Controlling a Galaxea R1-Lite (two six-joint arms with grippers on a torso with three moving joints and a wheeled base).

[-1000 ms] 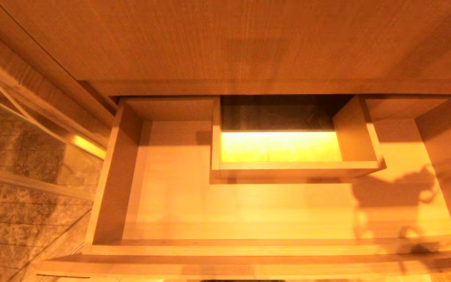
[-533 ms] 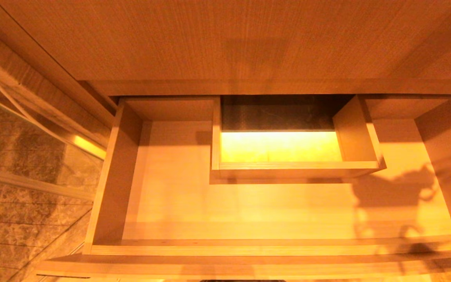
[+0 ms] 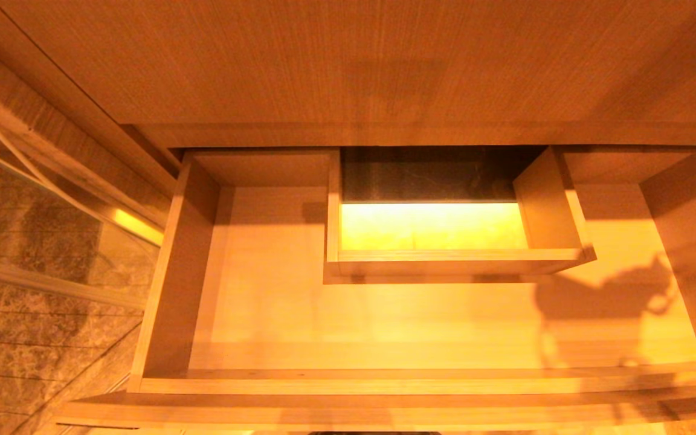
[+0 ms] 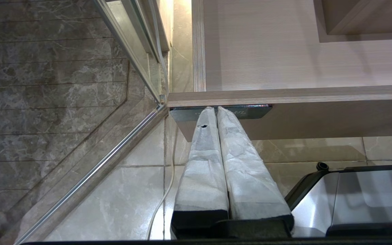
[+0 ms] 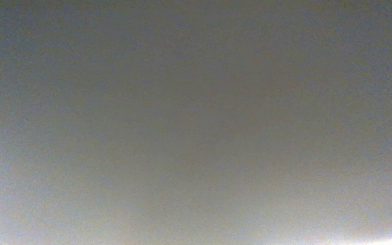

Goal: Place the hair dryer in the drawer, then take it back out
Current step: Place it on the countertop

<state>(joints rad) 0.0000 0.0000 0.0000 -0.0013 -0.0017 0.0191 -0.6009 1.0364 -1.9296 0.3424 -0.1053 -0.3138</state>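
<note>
The drawer [image 3: 161, 290] is pulled wide open in the head view, a shallow light wood tray with a boxed cut-out [image 3: 444, 261] at its back middle. Nothing lies on its floor. The hair dryer is out of view. A shadow of an arm [image 3: 602, 296] falls on the right part of the drawer floor. My right gripper shows in no view, and the right wrist view is a plain grey blur. My left gripper [image 4: 215, 109] hangs parked and shut just below the drawer front [image 4: 318, 119], its tips in front of the dark label [image 4: 254, 111].
A wood countertop [image 3: 354, 60] overhangs the back of the drawer. A glass partition with a metal rail [image 4: 90, 170] stands to the left over marble tiles. A white cable [image 4: 168, 177] runs along the floor, and my base [image 4: 359, 197] sits below the drawer front.
The shadow on the drawer's right side has spread slightly to the left, and its lower part by the front rim has faded. The drawer and the left arm have not moved.
</note>
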